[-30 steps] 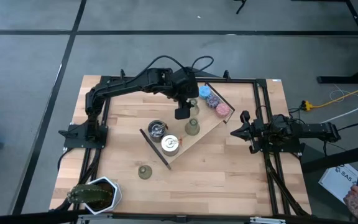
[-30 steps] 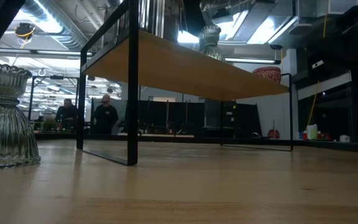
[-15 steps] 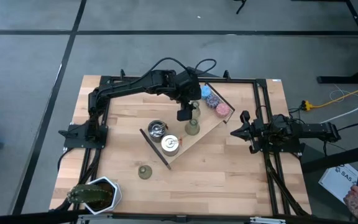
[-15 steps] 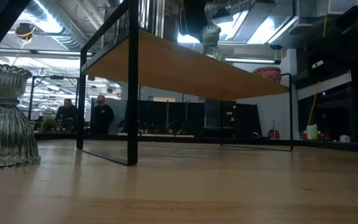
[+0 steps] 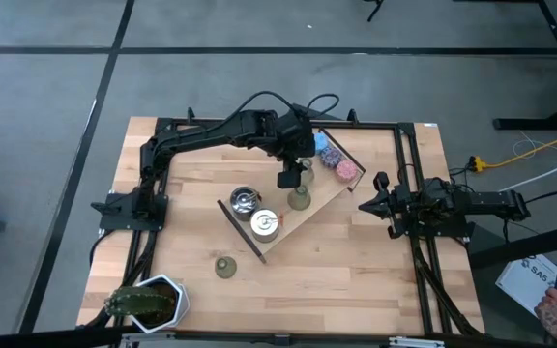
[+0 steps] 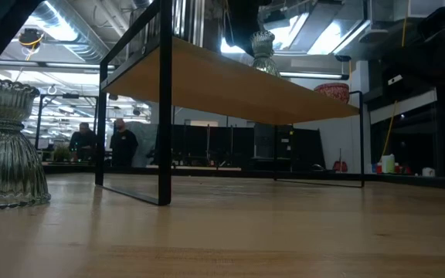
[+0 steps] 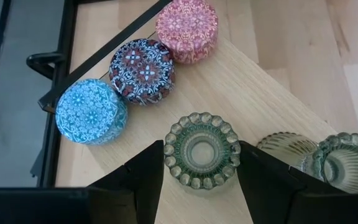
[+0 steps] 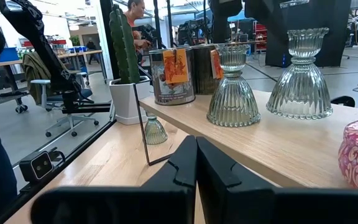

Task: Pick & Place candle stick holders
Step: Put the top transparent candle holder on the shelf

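Three ribbed green-glass candle stick holders show. One (image 7: 202,149) sits between the fingers of my left gripper (image 7: 202,171) over the raised wooden shelf (image 5: 319,198); in the high view this holder (image 5: 304,169) lies beside the pucks. A second holder (image 5: 300,198) stands on its wide base on the shelf. The third (image 5: 225,267) stands on the table near the front. My right gripper (image 8: 196,162) is shut on nothing, parked level at the table's right side (image 5: 367,205). My left gripper pinches the holder's scalloped top cup (image 7: 169,152) between its two fingers, one on each side. The fingers slant down from the table's left. The holder stays upright; its base (image 8: 300,109) is at the shelf top, and I cannot tell whether it rests there.
A blue puck (image 7: 91,111), a purple one (image 7: 142,70) and a pink one (image 7: 187,28) line the shelf's far end. Two silver tins (image 5: 244,200) (image 5: 265,223) stand at its near end. A potted cactus (image 5: 148,302) sits at the table's front left. People stand beyond the table (image 6: 122,143).
My left gripper has eased a little down and toward the table's right with the holder, which stays upright. Its finger gap is unchanged.
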Motion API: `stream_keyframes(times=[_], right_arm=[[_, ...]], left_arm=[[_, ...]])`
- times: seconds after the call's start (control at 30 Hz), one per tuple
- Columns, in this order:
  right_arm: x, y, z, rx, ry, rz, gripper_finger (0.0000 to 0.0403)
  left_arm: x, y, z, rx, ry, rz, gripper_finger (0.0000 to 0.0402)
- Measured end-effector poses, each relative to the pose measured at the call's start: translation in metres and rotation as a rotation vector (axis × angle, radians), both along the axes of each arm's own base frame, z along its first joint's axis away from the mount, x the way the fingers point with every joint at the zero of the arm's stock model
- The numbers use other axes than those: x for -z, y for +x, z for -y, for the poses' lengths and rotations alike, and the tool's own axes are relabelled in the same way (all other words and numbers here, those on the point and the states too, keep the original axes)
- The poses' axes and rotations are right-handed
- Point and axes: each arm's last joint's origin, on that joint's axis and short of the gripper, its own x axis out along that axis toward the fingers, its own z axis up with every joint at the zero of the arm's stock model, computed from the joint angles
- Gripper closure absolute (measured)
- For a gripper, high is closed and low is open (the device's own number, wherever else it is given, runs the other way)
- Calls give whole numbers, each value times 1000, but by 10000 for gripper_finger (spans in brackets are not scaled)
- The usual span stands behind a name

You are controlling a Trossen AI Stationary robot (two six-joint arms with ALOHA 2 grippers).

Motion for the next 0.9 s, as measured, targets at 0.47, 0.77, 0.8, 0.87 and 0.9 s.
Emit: stream_keyframes(times=[0.47,0.77,0.8,0.87,0.9], right_arm=[[0,0,0,0,0,0,393],[0,0,0,0,0,0,393],[0,0,0,0,0,0,393],[0,0,0,0,0,0,393],[0,0,0,0,0,0,393]], left_arm=[[8,4,0,19,-31,-20,220],[8,4,1,27,-53,-16,220],[8,4,1,27,-53,-16,219],[8,4,1,24,-52,-16,218],[8,4,0,20,-49,-17,217]])
